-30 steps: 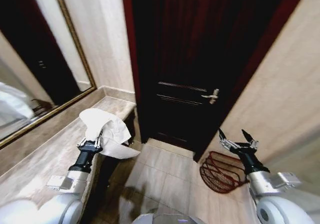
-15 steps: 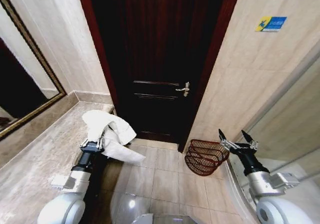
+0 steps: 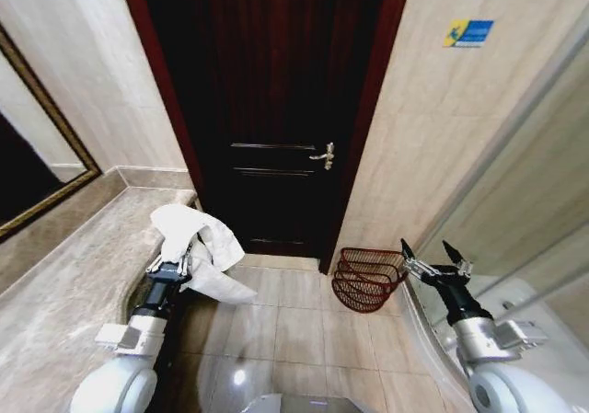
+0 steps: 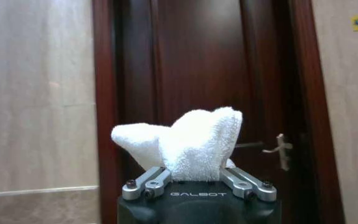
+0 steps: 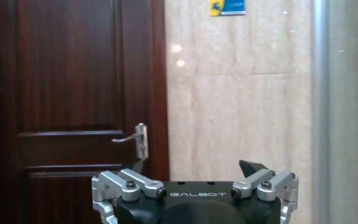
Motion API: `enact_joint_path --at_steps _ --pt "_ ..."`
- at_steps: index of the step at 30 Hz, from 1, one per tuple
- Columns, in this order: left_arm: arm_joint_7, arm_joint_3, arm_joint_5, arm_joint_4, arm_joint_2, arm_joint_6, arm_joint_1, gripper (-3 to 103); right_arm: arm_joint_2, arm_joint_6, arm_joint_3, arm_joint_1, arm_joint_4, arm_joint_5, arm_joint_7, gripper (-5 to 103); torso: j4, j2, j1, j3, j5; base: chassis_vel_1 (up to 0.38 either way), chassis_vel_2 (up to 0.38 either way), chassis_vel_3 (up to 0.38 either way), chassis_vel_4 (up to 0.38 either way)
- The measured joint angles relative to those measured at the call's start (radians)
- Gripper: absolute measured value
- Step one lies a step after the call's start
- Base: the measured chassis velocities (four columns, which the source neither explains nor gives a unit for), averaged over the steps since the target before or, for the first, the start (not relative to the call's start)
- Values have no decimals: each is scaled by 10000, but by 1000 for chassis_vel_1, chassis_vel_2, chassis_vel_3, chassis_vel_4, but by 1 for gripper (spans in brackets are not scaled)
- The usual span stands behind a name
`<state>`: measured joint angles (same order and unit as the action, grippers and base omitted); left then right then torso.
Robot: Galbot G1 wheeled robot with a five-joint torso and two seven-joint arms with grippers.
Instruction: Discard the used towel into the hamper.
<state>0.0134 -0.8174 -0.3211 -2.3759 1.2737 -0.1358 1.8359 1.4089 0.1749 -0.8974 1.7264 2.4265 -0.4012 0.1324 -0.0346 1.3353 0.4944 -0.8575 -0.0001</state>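
My left gripper [image 3: 180,253] is shut on the white towel [image 3: 198,246], which bunches above the fingers and hangs in a fold to the right, over the counter's end. In the left wrist view the towel [image 4: 191,142] stands up between the jaws of the left gripper [image 4: 195,179]. The hamper [image 3: 366,278], a dark red-brown openwork basket, stands on the tiled floor by the wall right of the door. My right gripper [image 3: 430,255] is open and empty, held just right of the hamper and above floor level. In the right wrist view the right gripper [image 5: 195,182] faces the door and wall.
A dark wooden door [image 3: 276,109] with a silver handle [image 3: 324,154] is straight ahead. A beige marble counter [image 3: 64,284] runs along the left under a framed mirror [image 3: 32,155]. Beige tiled wall [image 3: 442,137] on the right; tiled floor [image 3: 285,321] between counter and hamper.
The whole head view has swung right: the door and hamper have shifted left in the picture and the mirror has slid toward the left edge. Both arms hold the same pose, towel still gripped.
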Motion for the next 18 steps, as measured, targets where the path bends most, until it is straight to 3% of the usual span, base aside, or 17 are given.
enact_joint_path --at_steps 18 --pt "24 41 92 177 25 -86 -31 11 18 3 36 -105 -104 -6 161 100 2 -977 -444 545 1 -124 -111 -112 -119"
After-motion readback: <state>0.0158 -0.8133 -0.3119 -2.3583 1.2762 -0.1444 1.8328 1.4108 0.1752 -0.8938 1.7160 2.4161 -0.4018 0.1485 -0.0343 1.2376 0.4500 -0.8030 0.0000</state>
